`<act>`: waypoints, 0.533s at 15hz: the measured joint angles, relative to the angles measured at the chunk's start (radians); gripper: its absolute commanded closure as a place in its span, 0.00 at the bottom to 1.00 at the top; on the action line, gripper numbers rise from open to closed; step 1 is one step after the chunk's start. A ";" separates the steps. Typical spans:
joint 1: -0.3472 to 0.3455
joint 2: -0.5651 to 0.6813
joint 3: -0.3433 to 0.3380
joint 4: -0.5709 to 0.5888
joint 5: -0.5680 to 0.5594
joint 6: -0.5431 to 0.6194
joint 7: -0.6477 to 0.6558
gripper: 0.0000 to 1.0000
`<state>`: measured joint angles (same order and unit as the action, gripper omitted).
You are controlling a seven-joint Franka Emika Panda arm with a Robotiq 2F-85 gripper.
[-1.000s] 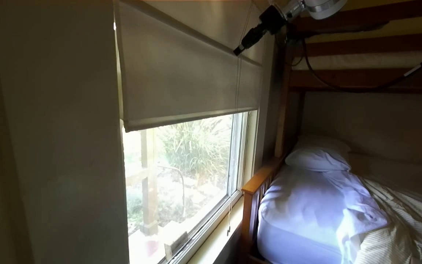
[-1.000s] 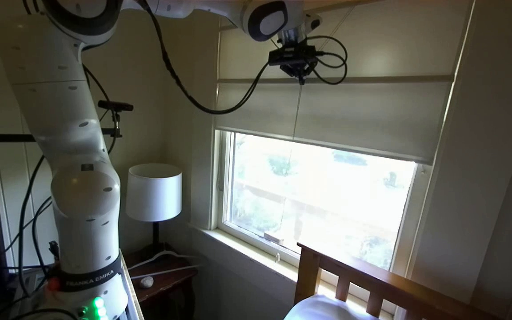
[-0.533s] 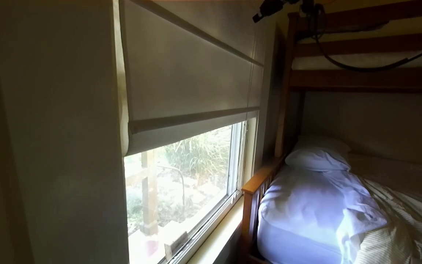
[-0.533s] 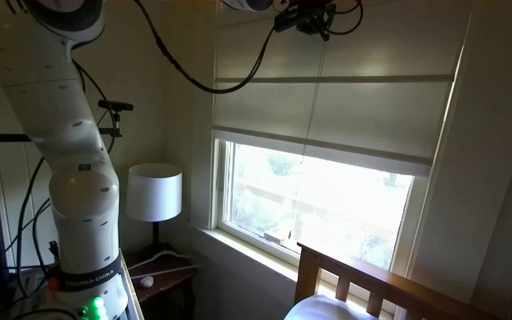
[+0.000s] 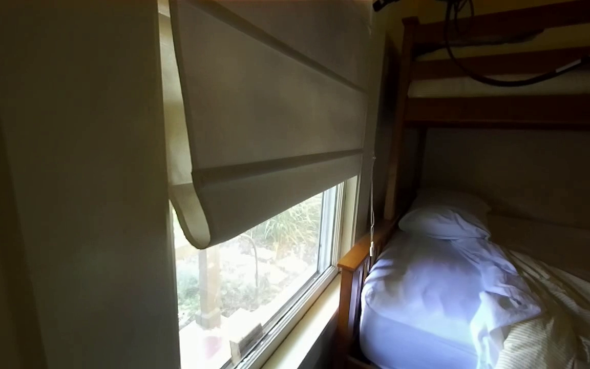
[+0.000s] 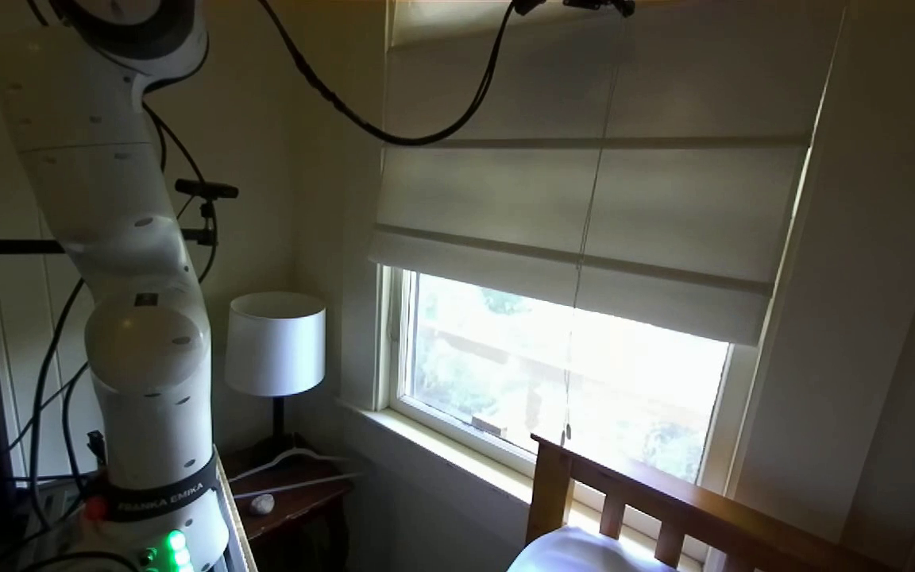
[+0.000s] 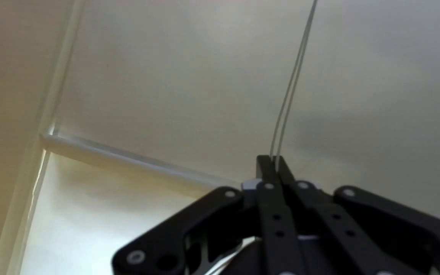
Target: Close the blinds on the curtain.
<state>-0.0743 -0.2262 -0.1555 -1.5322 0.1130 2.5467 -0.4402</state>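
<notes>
White arm (image 6: 148, 349) near left in an exterior view, upper links cropped by the top edge; lamp (image 6: 276, 345) just right of it on a dark table (image 6: 310, 499); then the blinds (image 6: 688, 199) on the far side, top out of shot, bottom edge partway down the window (image 6: 473, 349), view outside mostly blown out. Claw (image 7: 274, 160) barely makes the top edge in both exterior views; wrist view has it clenched on the two-strand cord (image 7: 310, 17), contact hidden between the tips. Bed frame (image 6: 664, 502) near right, lower part cropped.
</notes>
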 measured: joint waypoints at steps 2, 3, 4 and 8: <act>0.002 0.026 -0.005 0.041 0.000 -0.008 -0.001 0.72; 0.004 0.038 -0.007 0.059 0.002 -0.013 -0.003 0.66; 0.006 0.050 -0.009 0.076 0.003 -0.023 -0.004 0.60; 0.012 0.089 -0.014 0.129 0.011 -0.065 -0.009 0.31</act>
<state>-0.0623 -0.1376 -0.1696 -1.4030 0.1236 2.4821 -0.4488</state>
